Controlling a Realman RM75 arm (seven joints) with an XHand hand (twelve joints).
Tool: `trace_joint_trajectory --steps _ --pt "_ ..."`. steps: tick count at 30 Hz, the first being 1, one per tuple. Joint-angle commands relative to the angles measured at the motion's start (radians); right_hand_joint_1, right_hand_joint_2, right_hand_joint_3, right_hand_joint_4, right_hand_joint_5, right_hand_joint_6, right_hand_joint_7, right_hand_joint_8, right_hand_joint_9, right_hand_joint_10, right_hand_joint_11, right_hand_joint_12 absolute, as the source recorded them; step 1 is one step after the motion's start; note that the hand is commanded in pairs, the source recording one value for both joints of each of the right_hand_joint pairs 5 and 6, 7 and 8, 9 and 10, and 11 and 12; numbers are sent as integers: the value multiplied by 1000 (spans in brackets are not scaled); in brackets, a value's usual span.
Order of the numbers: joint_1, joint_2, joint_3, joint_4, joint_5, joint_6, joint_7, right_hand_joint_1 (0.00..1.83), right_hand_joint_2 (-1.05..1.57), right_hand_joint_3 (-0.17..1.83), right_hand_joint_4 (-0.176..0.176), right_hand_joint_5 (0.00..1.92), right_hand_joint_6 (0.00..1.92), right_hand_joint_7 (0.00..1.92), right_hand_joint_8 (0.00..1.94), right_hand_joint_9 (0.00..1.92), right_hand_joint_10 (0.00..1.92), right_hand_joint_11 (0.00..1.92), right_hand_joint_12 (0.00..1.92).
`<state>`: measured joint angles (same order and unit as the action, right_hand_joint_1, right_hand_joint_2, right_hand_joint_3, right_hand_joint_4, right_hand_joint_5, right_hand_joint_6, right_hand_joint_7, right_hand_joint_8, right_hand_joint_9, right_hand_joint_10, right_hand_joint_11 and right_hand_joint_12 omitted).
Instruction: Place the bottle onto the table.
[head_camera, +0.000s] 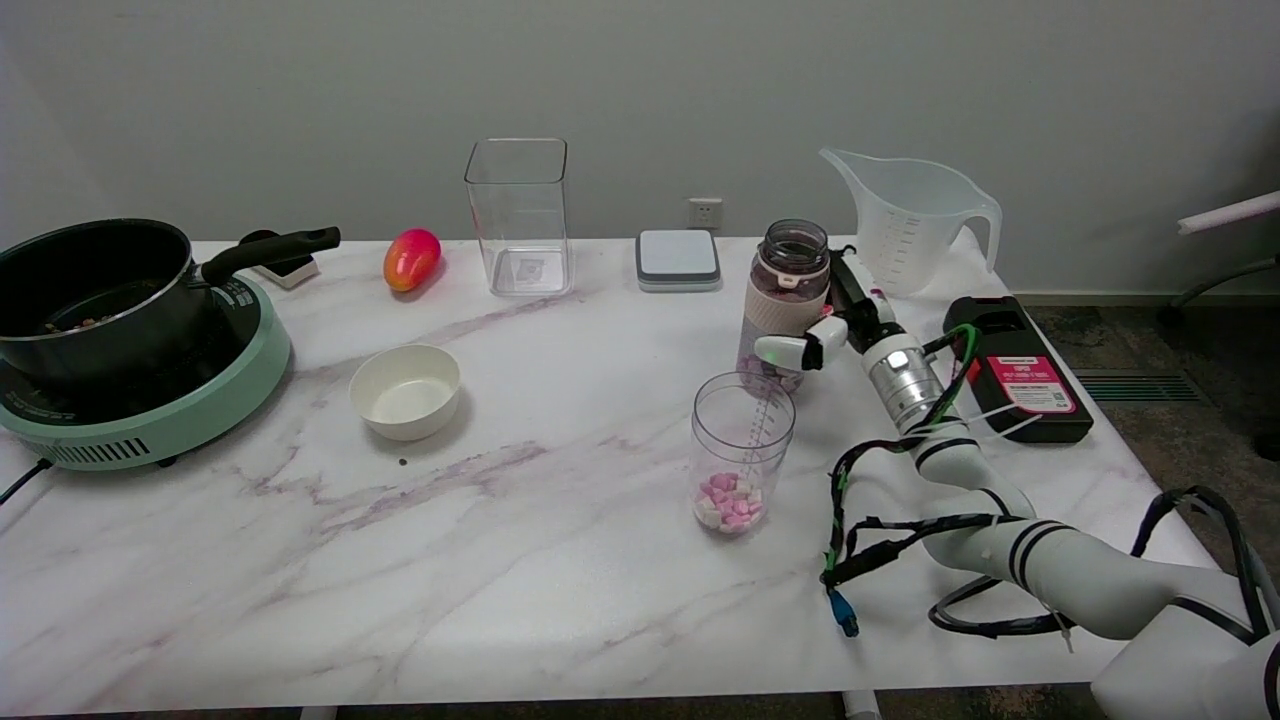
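Bottle (787, 300): upright, uncapped, at the table's (520, 560) right rear, base hidden behind the clear cup (741, 465). Right hand (835, 320): wrapped around its side, far fingers concealed; apparently gripping. Whether the base touched the table: unclear.

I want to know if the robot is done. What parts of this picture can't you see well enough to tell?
All in the head view:
- Bottle bottom: hidden behind the clear cup, so whether it stands on the table can't be told.
- Right hand: partly behind the bottle, so its hold is unclear.
- Pot contents: too dark and small.
- Black box label: text too small to read.
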<state>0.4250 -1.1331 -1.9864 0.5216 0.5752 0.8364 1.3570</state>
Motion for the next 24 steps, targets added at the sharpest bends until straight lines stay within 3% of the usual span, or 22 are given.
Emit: trace_joint_trajectory --steps 1,6,14,24 --pt "-64 54 20 39 19 21 16 1255 -819 1191 0 415 415 675 675 575 575 605 605" --pt "-124 88 64 93 19 53 28 1238 -1004 1153 0 197 197 565 565 503 503 570 570" --pt "-301 157 197 259 19 42 39 1238 -992 1031 0 113 113 493 493 431 431 531 531" --pt "-534 140 481 425 20 58 27 1252 -837 884 0 69 69 505 505 447 447 497 497"
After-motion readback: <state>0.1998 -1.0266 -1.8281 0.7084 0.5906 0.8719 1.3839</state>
